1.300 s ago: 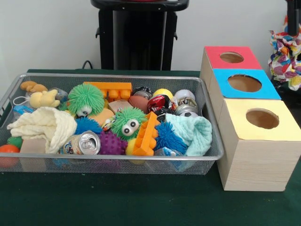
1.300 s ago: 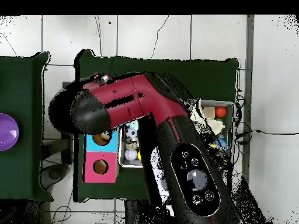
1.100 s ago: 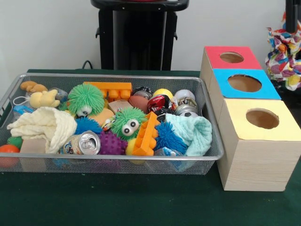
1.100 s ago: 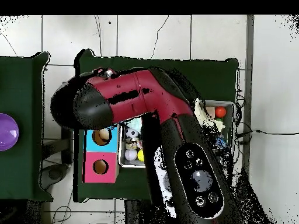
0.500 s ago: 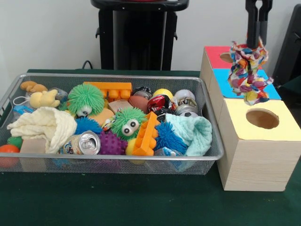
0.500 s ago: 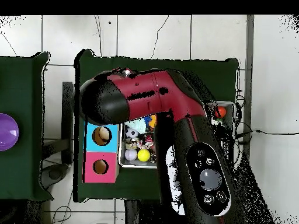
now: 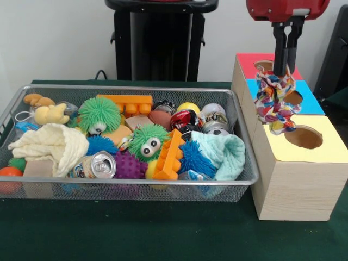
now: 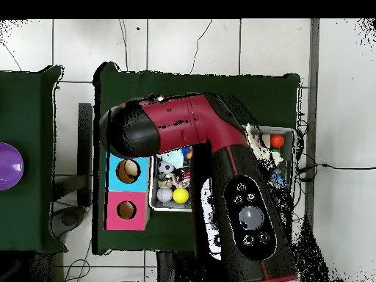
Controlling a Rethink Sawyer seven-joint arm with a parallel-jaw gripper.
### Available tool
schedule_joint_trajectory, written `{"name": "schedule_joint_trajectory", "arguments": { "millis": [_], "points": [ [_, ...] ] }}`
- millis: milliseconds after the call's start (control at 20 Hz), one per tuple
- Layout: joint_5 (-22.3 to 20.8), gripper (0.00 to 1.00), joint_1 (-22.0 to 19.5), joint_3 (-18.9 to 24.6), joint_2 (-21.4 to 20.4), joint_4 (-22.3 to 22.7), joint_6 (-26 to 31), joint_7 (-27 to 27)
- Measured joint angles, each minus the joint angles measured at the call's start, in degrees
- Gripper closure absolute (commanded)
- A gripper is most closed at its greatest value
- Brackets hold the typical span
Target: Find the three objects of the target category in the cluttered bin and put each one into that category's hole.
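My gripper [image 7: 284, 69] comes down from the top right of the front view, shut on a crinkly many-coloured snack packet [image 7: 273, 98]. The packet hangs by the yellow-topped box [image 7: 304, 103], just left of the yellow-surrounded hole [image 7: 303, 137]. The wire mesh bin [image 7: 125, 187] lies to the left, full of toys. In the overhead view the red arm [image 8: 198, 128] hides the gripper, the packet and the yellow box. No other packet shows clearly in the bin.
The bin holds green fuzzy balls [image 7: 148, 141], spiky balls [image 7: 129, 165], orange bricks [image 7: 169, 155], a silver can [image 7: 100, 165], cloths [image 7: 54, 144] and small balls. The red-surrounded hole [image 7: 266, 66] is farthest back. The overhead view shows the blue-surrounded hole [image 8: 128, 171] and red-surrounded hole [image 8: 126, 210].
In the front view my gripper has carried the packet from the right edge leftward and downward, to hang above the boxes beside the yellow hole. The bin's contents have not moved.
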Motion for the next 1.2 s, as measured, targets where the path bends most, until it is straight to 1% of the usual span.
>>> {"name": "schedule_joint_trajectory", "arguments": {
  "millis": [600, 1000, 1200],
  "points": [
    [1.68, 1.0, 2.83, -2.61, 1.98, -0.01, -0.01, 0.0],
    [3.17, 1.0, 6.02, -5.12, 3.47, 0.0, -1.43, 1.0],
    [5.01, 1.0, 8.2, -6.6, 4.37, 0.01, -2.59, 2.12]
  ]
}}
